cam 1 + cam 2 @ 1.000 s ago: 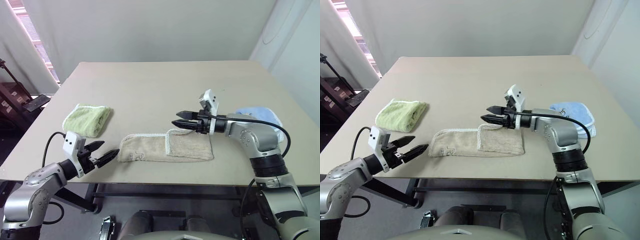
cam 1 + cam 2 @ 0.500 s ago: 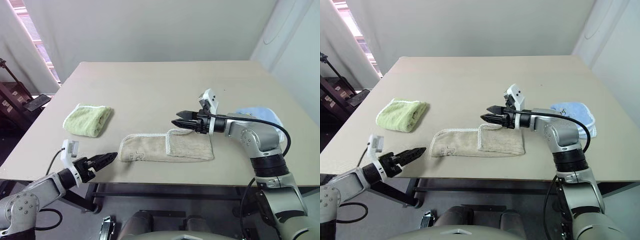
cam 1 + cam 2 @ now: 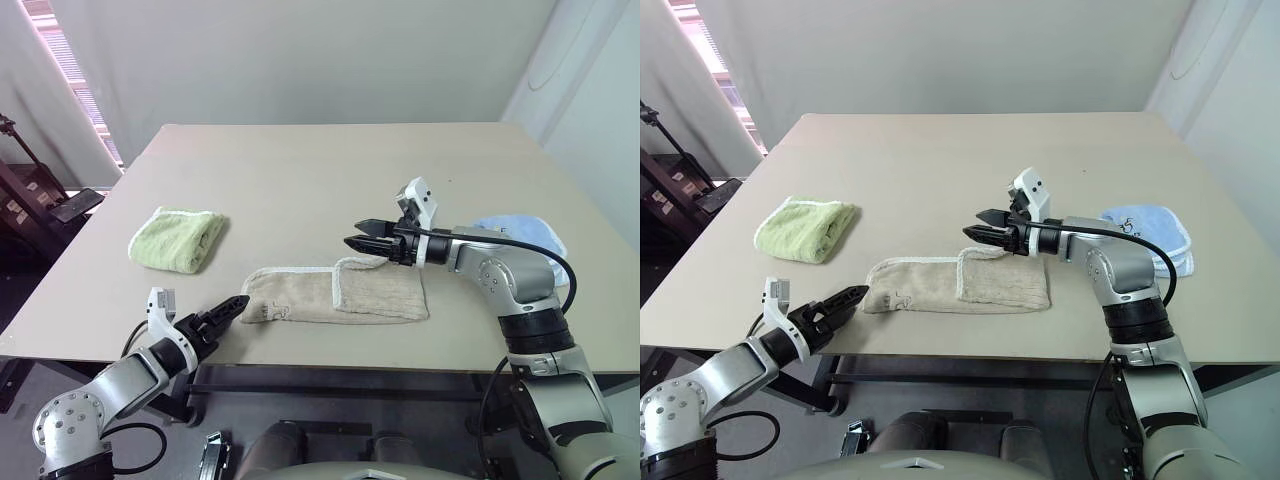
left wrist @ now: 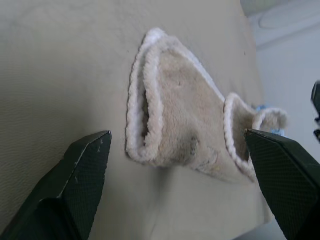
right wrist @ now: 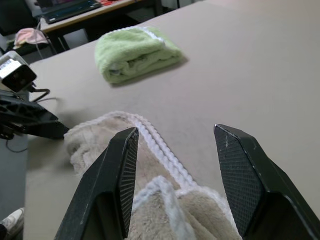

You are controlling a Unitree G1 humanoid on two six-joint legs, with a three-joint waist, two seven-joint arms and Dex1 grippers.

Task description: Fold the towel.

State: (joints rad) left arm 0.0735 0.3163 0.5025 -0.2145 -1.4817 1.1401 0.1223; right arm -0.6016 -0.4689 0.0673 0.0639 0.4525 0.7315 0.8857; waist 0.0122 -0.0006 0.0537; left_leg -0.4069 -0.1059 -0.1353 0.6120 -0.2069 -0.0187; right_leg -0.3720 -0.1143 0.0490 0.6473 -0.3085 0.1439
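The towel [image 3: 335,293] lies folded into a long strip near the table's [image 3: 300,180] front edge. The left tool [image 3: 222,314], fingers spread wide, is low at the strip's left end without touching it. The right tool [image 3: 362,236], fingers parted, hovers above the strip's doubled-over right portion, holding nothing.

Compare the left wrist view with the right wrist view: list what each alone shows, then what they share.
Left wrist alone: the open end of the beige towel, its layers gaping between the left gripper fingers, set wide apart. Right wrist alone: the green towel lying folded beyond the right gripper, plus the left gripper at the beige towel's far end. Shared: the beige towel and the table.
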